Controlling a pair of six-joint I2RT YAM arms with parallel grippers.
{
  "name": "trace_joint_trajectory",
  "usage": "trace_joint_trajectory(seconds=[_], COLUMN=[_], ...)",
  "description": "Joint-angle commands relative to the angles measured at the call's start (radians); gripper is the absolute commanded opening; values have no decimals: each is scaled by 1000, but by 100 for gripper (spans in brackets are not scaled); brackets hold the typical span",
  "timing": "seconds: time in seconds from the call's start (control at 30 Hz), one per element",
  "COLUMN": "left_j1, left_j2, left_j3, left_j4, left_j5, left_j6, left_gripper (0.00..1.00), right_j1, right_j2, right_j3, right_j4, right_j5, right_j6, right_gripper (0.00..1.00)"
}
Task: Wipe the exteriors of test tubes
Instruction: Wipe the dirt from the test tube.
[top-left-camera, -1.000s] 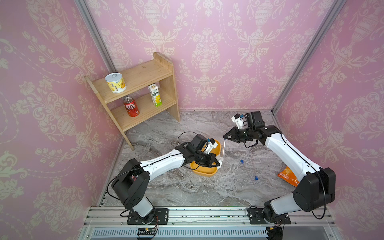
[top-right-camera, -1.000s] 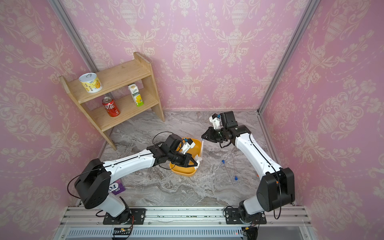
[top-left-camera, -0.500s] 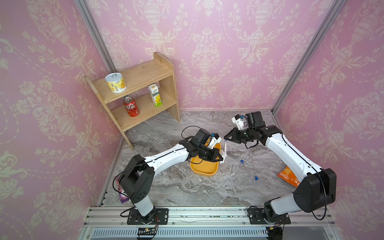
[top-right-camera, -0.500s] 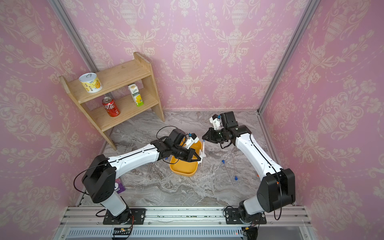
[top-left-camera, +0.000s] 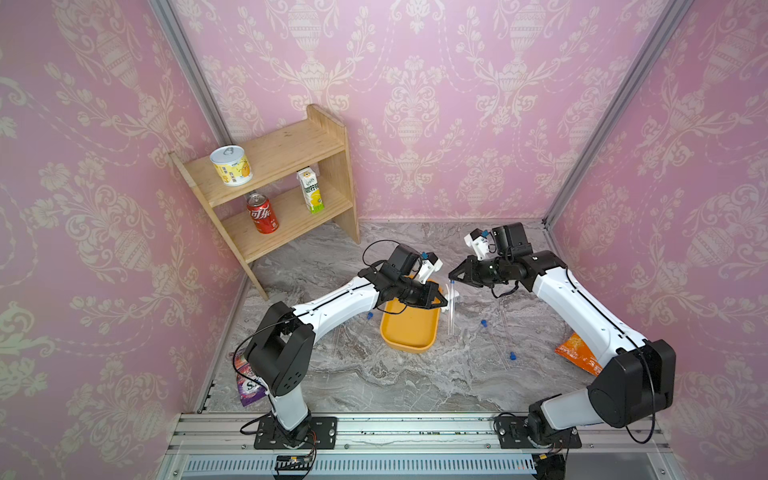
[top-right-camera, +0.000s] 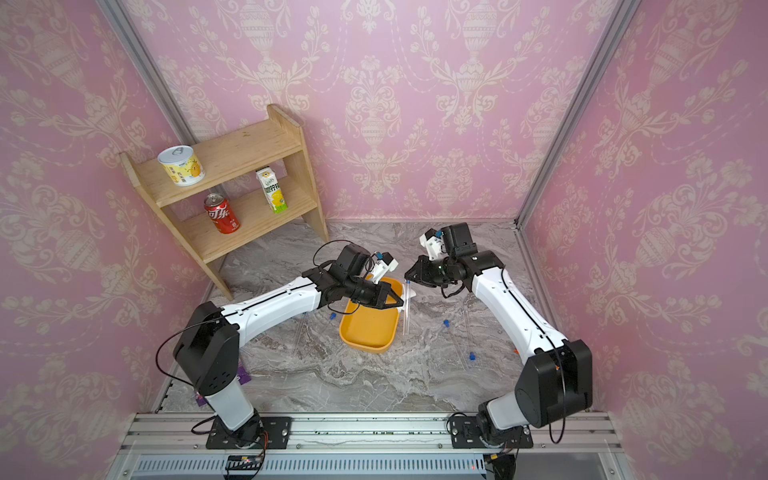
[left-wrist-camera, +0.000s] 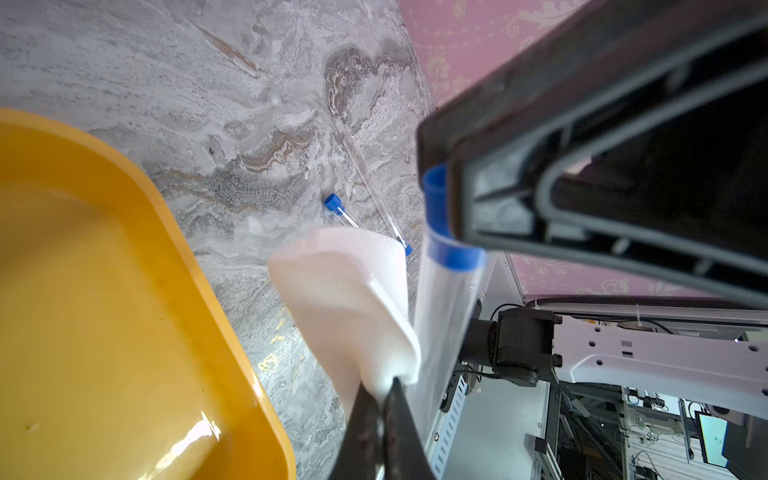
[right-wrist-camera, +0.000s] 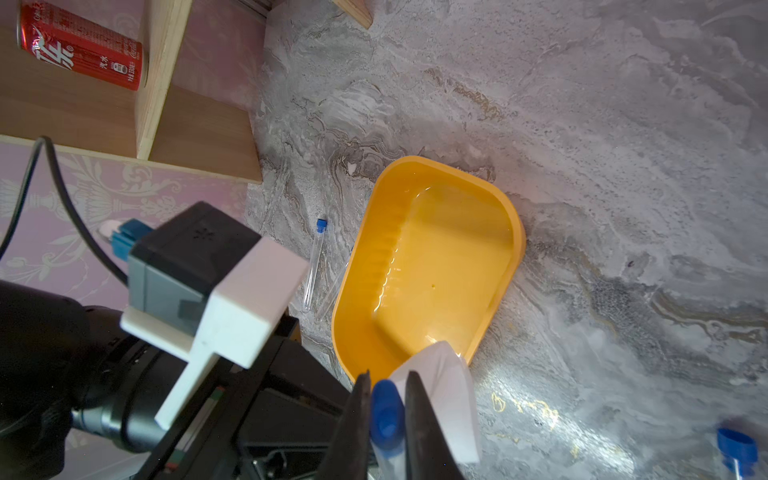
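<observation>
Left gripper (top-left-camera: 444, 301) has swung up off the orange tray (top-left-camera: 409, 345), clenched on the white pad (left-wrist-camera: 353, 299), which now sits against the test tube (left-wrist-camera: 442, 316) hanging cap-up, pinched by the right gripper (top-left-camera: 452, 277). Wiping stroke looks due: slide the pad along the glass.

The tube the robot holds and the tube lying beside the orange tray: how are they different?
The held tube hangs upright, cap on top; the lying tube rests flat on the table. The held tube is pinched at its cap in the right gripper's jaws; nothing grips the lying tube. The white pad in the left gripper sits against the held tube, not the lying tube. Both are clear and blue-capped.
</observation>
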Motion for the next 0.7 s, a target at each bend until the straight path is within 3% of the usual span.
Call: trace_joint_trajectory(seconds=[0.0, 0.4, 0.67], left_j1=[10, 26, 24], left_j2=[16, 21, -11], left_j3=[52, 106, 14], left_j4=[-19, -72, 6], left_j5=[38, 39, 62], left_j6=[37, 65, 9], left_gripper=[5, 5, 5], right_j1=[7, 7, 7], right_j2=[-24, -22, -18], right_j3=[-10, -17, -6], right_j4=[-18, -17, -13], right_j5=[7, 13, 19], right_j6=[-18, -18, -13], right_gripper=[8, 8, 8])
